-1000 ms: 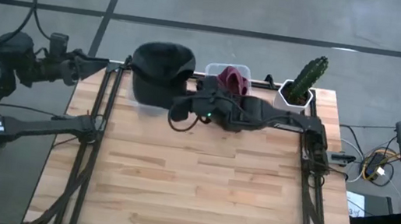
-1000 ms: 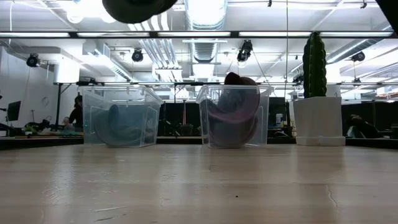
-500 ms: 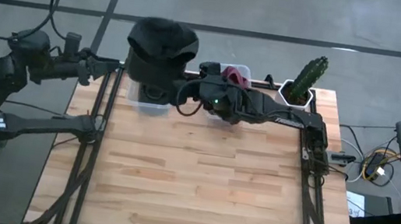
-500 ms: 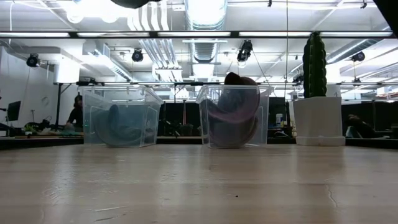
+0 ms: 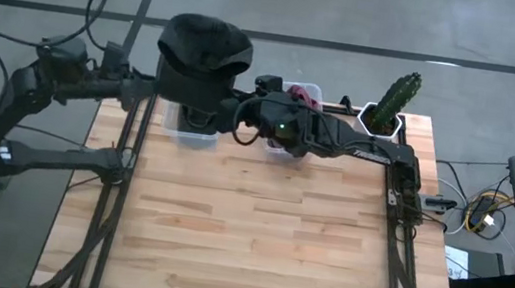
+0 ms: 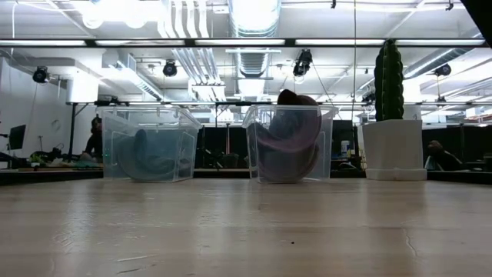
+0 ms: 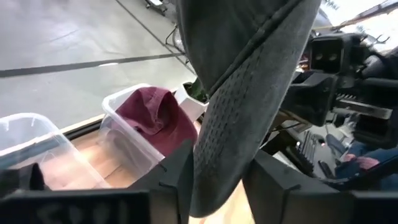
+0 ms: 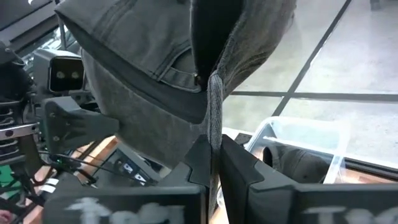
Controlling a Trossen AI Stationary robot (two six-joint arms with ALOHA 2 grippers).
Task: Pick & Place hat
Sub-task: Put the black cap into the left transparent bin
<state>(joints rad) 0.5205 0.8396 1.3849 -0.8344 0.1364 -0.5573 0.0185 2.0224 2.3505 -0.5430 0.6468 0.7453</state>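
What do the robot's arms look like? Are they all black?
Mostly, yes. The left arm and right arm are dark, made of jointed segments. Black cables loop off the left arm, a small green light glows on the right, and the fingers are flat, dark and angular.

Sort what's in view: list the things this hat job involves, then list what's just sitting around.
In the job:
- dark grey hat, held up between both arms
- left hand, closing on it
- right hand, shut on it
- left clear bin

Sitting around:
- right clear bin with maroon hat
- potted cactus
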